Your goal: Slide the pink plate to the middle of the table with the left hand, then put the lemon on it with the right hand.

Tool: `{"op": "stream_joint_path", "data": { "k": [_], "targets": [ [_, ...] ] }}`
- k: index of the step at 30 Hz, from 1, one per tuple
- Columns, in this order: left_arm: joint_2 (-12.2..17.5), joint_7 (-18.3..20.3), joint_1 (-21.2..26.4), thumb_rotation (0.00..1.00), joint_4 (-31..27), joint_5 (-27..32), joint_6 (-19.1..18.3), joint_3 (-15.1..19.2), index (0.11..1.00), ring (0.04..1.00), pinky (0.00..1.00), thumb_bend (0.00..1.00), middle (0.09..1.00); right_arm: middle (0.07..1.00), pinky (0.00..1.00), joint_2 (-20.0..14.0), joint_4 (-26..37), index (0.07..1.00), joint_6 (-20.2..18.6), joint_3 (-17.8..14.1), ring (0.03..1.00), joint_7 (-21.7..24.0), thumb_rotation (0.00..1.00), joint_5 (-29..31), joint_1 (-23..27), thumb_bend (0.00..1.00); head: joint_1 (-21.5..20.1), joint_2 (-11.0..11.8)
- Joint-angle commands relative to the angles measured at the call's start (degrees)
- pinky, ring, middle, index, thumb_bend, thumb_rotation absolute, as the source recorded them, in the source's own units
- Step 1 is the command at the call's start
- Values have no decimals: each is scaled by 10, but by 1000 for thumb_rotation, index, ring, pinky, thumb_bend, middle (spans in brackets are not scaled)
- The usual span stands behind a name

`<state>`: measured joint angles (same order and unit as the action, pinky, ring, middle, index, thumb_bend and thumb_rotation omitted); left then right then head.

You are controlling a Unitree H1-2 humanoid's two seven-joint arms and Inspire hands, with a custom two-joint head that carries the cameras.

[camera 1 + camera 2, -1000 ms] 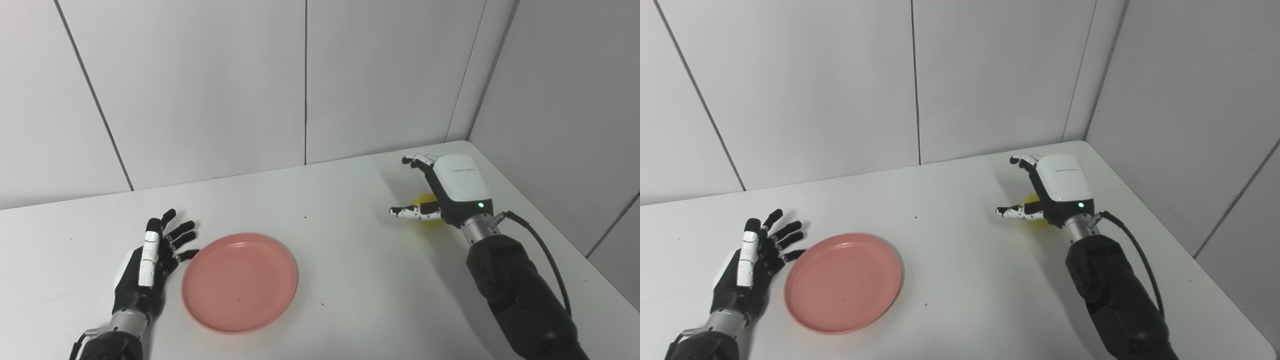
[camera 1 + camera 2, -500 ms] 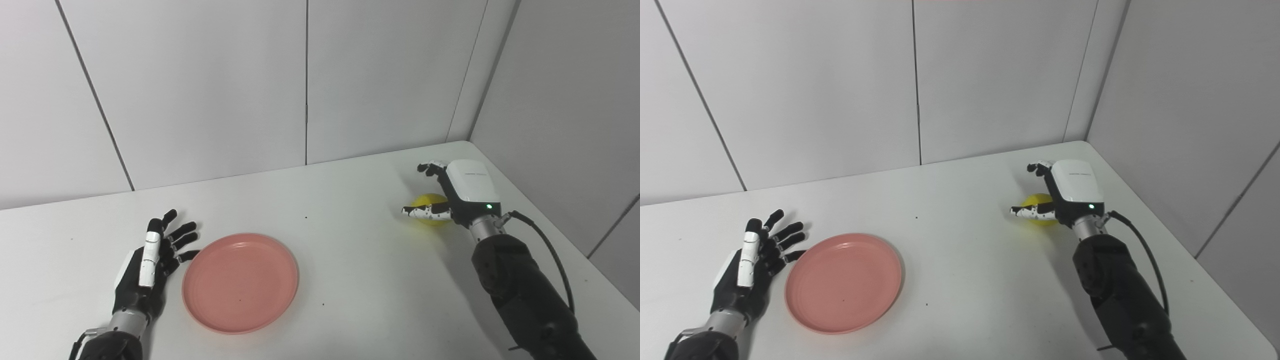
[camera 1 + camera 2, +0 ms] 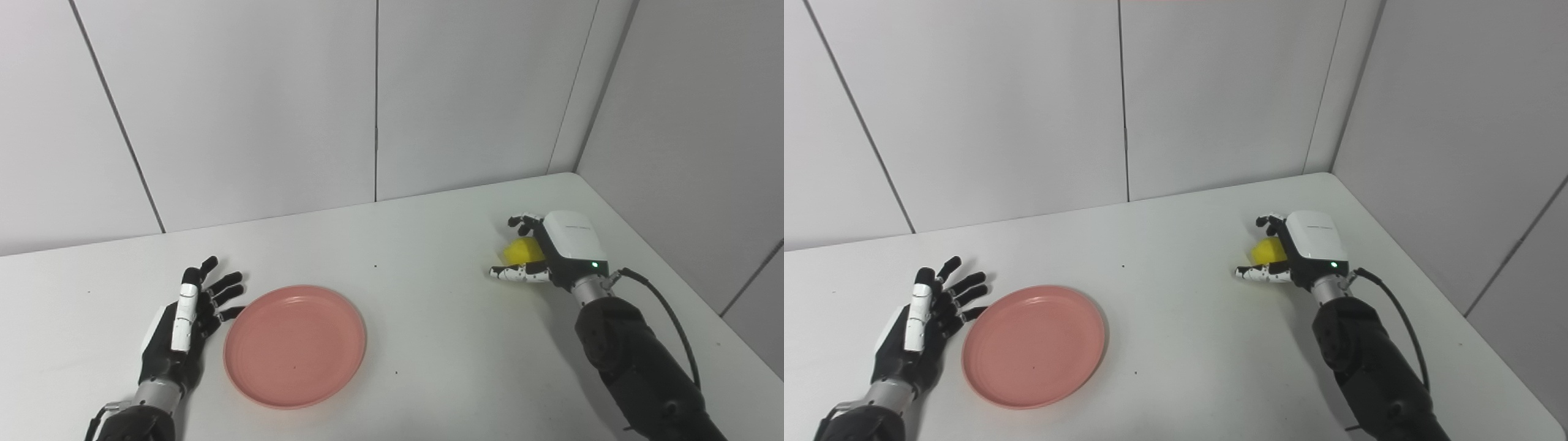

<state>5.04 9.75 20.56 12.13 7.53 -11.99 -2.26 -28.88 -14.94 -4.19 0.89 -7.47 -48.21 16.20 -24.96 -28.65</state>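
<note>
The pink plate (image 3: 294, 346) lies flat on the white table (image 3: 429, 343), left of the middle. My left hand (image 3: 184, 318) rests open on the table just left of the plate, fingers spread, fingertips close to its rim. The yellow lemon (image 3: 520, 251) sits on the table at the right. My right hand (image 3: 563, 248) is low over it, thumb stretched along its near side and fingers curled past its far side. The hand is open around the lemon, and I cannot see the palm side.
Grey wall panels stand behind the table and along its right side, meeting in a corner near the lemon. The table's right edge (image 3: 1476, 331) runs close beside my right forearm (image 3: 1366, 361). A black cable (image 3: 1402, 318) loops off the right wrist.
My right hand has come down and drawn slightly back, from above the lemon to cupping it between thumb and fingers. The left hand and the plate have not moved.
</note>
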Motion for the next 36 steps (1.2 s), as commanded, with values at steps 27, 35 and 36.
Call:
{"op": "stream_joint_path", "data": {
  "k": [27, 35, 36],
  "targets": [
    [9, 18, -16, 1000, 6, -3, -45, -6, 954, 824, 836, 743, 814, 318, 186, -28, -71, 484, -2, 23, 239, -67, 167, 27, 17, 551, 0, -10],
    [10, 27, -16, 1000, 11, 0, -40, -4, 965, 826, 860, 728, 816, 382, 230, -36, -70, 486, -21, 43, 298, -63, 163, 37, 17, 513, 0, -11],
    [11, 27, -16, 1000, 12, 1, -39, -4, 966, 827, 864, 726, 815, 386, 234, -37, -70, 487, -24, 44, 301, -62, 164, 37, 17, 512, 1, -11]
  ]
}}
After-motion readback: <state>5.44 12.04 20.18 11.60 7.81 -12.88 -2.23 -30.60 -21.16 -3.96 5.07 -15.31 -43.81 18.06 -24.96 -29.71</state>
